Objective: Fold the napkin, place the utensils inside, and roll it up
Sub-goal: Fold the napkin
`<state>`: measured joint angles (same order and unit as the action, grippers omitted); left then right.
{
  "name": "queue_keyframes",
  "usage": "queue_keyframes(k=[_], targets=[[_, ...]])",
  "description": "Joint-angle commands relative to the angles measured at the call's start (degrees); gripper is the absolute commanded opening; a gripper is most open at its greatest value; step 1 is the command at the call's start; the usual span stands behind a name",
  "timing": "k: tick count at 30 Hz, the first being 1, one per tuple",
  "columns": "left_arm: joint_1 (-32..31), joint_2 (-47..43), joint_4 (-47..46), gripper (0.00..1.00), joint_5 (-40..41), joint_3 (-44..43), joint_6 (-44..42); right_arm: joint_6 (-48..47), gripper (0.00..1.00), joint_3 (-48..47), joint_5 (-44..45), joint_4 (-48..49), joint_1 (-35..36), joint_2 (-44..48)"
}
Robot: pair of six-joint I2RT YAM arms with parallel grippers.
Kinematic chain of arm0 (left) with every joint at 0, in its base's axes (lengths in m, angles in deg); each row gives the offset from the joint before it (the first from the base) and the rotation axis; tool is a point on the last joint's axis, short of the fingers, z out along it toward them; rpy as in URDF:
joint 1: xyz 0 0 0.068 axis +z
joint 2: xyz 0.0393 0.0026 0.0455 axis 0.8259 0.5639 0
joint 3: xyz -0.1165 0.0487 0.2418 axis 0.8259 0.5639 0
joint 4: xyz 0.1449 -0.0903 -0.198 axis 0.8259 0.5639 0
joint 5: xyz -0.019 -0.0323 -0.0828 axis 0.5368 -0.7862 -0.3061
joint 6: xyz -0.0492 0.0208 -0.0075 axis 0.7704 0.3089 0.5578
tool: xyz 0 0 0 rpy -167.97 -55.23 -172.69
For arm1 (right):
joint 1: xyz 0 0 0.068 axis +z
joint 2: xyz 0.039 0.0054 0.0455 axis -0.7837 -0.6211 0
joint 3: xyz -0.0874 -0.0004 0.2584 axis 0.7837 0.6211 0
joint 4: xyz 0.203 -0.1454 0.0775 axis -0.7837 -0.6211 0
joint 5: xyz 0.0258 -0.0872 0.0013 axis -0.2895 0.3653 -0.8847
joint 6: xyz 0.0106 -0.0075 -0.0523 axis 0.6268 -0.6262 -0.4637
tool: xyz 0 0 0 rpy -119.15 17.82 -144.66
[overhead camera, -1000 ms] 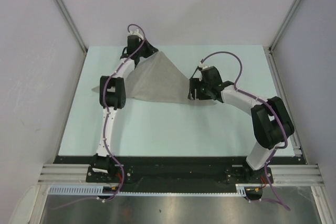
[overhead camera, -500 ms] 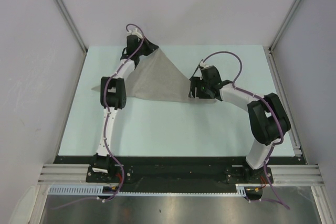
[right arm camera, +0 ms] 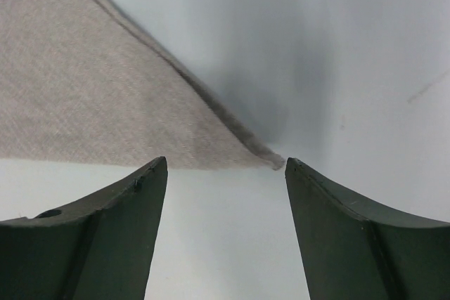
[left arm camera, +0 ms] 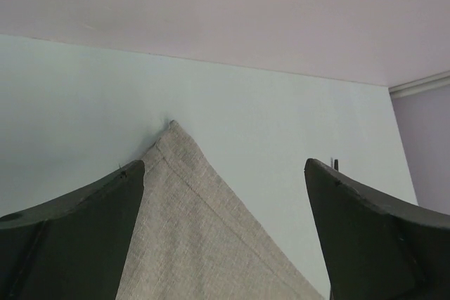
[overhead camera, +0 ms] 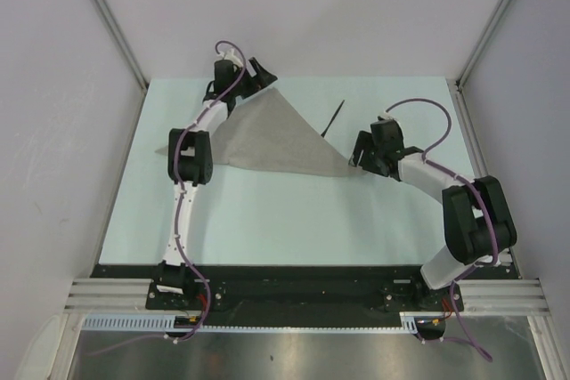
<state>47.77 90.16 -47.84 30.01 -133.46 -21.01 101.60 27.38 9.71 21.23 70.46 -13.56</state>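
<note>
Farthest left, our left pincer [overhead camera: 260, 75] hangs released, its jaws straddling the far tip of the napkin [overhead camera: 267, 140]. The napkin lies on the counter [overhead camera: 267, 220] as a flat triangle, so we judge the fold done. The utensil [overhead camera: 335, 117] lies bare just beyond the napkin's right slope, not yet inside. Our right pincer [overhead camera: 361, 156] stands released at the right corner. Placing and rolling remain.

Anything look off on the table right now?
Nothing damaged or spilled. The napkin lies flat, folded in a triangle; the utensil lies on the table beside its right edge, not inside. The left gripper and right gripper are open, empty.
</note>
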Motion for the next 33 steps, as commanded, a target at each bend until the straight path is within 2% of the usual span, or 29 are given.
queue_keyframes(k=[1, 7, 12, 15, 20, 29, 33], targets=[[0.2, -14.2, 3.8, 1.0, 2.8, 4.1, -7.5, 4.7, 0.73, 2.7, -1.3, 2.1, -2.4, 2.0], [1.7, -32.9, 11.7, 1.0, 14.2, 23.7, -14.2, 7.7, 0.69, 4.1, -3.2, 3.1, -4.4, 0.9], [5.2, -46.4, 10.1, 1.0, 16.0, 46.1, -12.8, 9.4, 0.67, 6.1, -4.4, 3.9, -4.7, 1.0], [7.0, -53.0, 9.3, 1.0, 16.6, 55.2, -11.8, 9.6, 0.65, 6.6, -5.0, 4.5, -5.3, 0.2], [7.6, -58.6, 9.6, 1.0, 18.3, 63.4, -12.2, 9.8, 0.64, 7.0, -5.9, 6.1, -6.0, -1.6], [7.6, -63.4, 10.9, 1.0, 19.9, 69.9, -13.4, 11.2, 0.62, 6.6, -6.7, 9.1, -6.5, -4.8], [7.6, -66.7, 11.6, 1.0, 20.0, 71.6, -13.4, 12.0, 0.55, 5.9, -7.4, 9.2, -6.5, -6.8]])
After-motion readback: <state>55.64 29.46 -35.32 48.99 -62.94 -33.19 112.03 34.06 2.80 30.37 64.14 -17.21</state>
